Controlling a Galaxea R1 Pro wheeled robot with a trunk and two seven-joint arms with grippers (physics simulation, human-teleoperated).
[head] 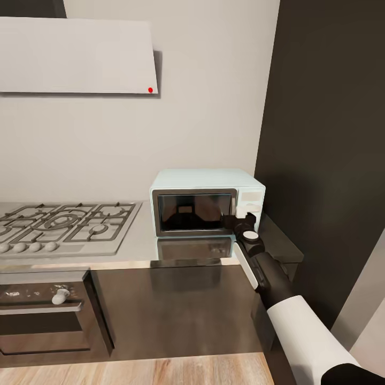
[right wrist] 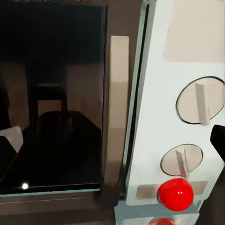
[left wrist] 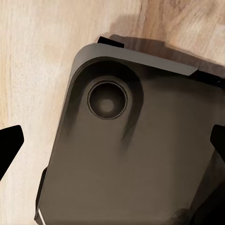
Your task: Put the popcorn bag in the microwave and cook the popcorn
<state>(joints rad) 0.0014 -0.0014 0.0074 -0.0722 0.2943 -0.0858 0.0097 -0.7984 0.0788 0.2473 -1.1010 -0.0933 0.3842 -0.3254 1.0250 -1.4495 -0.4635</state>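
The mint-blue microwave [head: 208, 184] stands on the grey countertop [head: 139, 235] against the dark tall cabinet. Its dark glass door [right wrist: 56, 93] looks closed, and the pale vertical handle [right wrist: 118, 103] sits beside the light panel with two knobs [right wrist: 199, 101] and a red button [right wrist: 175, 194]. My right gripper [head: 241, 216] is open just in front of the handle and panel, with its fingertips [right wrist: 218, 140] spread wide at the frame edges. The popcorn bag is hidden; a dim shape behind the glass cannot be identified. My left gripper [left wrist: 112, 140] hangs open above the robot's dark base [left wrist: 140, 154].
A steel gas hob [head: 64, 224] lies to the left of the microwave, under a flat grey range hood [head: 75, 56]. A built-in oven [head: 43, 315] sits below the hob. A tall dark cabinet [head: 331, 133] closes off the right side. The floor [left wrist: 37, 70] is light wood.
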